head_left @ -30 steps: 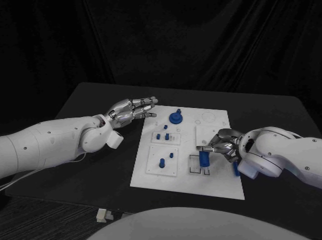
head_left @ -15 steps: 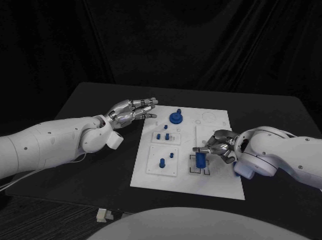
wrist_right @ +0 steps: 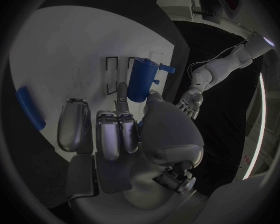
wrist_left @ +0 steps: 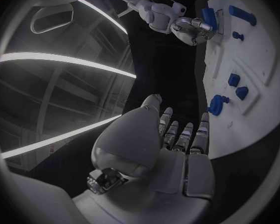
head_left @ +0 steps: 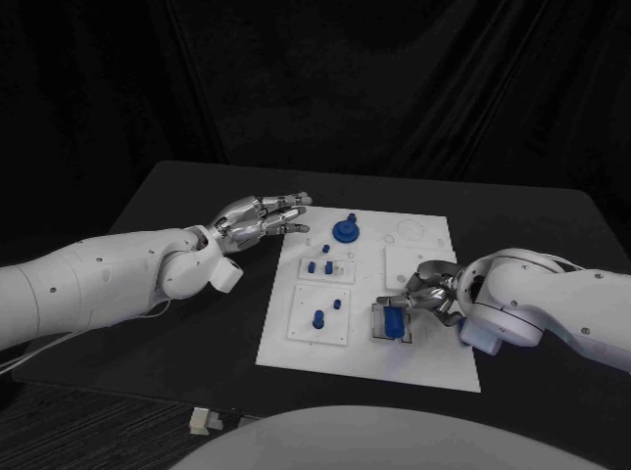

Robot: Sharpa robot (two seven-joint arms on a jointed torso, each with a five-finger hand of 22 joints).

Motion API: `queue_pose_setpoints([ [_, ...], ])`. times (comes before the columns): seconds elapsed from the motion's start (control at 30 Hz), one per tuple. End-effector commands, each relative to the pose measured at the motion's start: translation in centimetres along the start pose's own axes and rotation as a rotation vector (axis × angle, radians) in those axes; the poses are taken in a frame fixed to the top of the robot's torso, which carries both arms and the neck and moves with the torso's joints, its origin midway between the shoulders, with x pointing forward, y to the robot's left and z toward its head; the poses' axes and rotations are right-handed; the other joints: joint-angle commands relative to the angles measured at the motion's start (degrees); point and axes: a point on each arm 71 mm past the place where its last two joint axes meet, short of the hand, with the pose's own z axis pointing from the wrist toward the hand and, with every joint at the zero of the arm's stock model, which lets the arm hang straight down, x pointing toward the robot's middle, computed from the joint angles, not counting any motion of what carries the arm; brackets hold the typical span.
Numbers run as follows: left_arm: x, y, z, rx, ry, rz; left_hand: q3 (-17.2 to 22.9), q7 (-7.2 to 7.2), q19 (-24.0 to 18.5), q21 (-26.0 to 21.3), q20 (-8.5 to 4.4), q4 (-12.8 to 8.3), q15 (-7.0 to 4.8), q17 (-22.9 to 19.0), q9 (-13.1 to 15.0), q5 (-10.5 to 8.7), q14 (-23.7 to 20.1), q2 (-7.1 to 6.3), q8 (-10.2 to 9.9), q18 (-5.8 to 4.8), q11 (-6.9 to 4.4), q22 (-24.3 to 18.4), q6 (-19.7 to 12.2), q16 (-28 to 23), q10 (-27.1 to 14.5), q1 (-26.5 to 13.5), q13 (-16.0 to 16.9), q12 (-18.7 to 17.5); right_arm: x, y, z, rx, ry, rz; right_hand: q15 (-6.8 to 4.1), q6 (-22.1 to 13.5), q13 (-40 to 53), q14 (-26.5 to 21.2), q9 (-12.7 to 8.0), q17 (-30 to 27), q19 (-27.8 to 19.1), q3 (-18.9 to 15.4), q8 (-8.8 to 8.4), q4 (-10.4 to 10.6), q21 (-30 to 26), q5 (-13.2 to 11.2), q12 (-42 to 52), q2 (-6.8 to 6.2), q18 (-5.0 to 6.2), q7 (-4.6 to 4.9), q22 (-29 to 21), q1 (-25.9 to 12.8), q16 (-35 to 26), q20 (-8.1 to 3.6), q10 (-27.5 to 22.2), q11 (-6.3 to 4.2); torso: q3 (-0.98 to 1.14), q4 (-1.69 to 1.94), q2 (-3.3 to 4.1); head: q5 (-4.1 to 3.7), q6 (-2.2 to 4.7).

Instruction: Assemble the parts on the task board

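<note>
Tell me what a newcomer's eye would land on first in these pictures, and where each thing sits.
First, the white task board in the middle of the black table, dotted with small blue parts. Next, the right hand at the board's near right, holding a blue block by the slots there. Then the left hand, fingers spread and holding nothing, hovering at the board's far left corner, close to the blue round part.

Dim scene, black backdrop, fisheye-warped edges
</note>
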Motion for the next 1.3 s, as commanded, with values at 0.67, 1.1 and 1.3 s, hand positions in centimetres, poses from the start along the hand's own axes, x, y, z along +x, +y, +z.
queue_pose_setpoints([
  [0.67, 0.24, 0.09, 0.10, 0.000, 0.022, -0.023, 0.6, 0.38, 0.4, 0.3, 0.13, 0.0, 0.45, 0.0, 0.0, 0.37, -0.2, 0.87, 0.2, -0.53, 0.44, -0.1, 0.3, 0.2, -0.1, -0.1, 0.0, 0.1, 0.58, 0.23, 0.33, 0.026, 0.027, -0.041, 0.61, -0.6, 15.1, 5.8, 0.3, 15.1, 0.0, 4.5, 0.84, -2.9, -0.9, -7.5, 0.1, 0.12, 0.25, 0.32, 10.0, -3.7, 0.1, 0.52, 5.9, 0.68, 0.01, 0.01, 0.01, 0.07, -0.01],
  [1.1, 0.31, 0.18, 0.16, -0.009, 0.029, -0.027, 0.9, 0.56, 0.5, 0.4, 0.13, 0.1, 0.50, 0.0, 0.2, 0.36, -0.2, 0.96, 0.5, -0.55, 0.62, -0.1, 1.2, 0.2, -0.1, -0.1, 0.1, 0.2, 0.54, 0.18, 0.50, 0.029, 0.025, -0.039, 0.72, -1.1, 15.1, 5.8, 0.6, 15.1, -0.2, 2.7, 1.27, -0.5, -1.5, -12.7, 0.1, 0.48, 0.36, 0.47, 9.9, -6.7, 0.1, 0.62, 5.9, 0.82, 0.01, -0.03, -0.01, 0.22, -0.01],
  [1.3, 0.32, 0.21, 0.15, -0.011, 0.030, -0.028, 1.0, 0.64, 0.5, 0.4, 0.13, 0.1, 0.51, 0.0, 0.2, 0.35, -0.2, 0.95, 0.5, -0.56, 0.71, -0.1, 1.5, 0.2, 0.0, -0.1, 0.1, 0.3, 0.54, 0.18, 0.54, 0.030, 0.028, -0.042, 0.78, -1.3, 15.1, 5.8, 0.6, 15.1, -0.3, 1.8, 1.33, -0.4, -1.8, -14.6, 0.1, 0.05, 0.41, 0.55, 9.8, -7.7, 0.1, 0.67, 5.9, 0.89, 0.01, -0.01, 0.01, 0.23, -0.01],
])
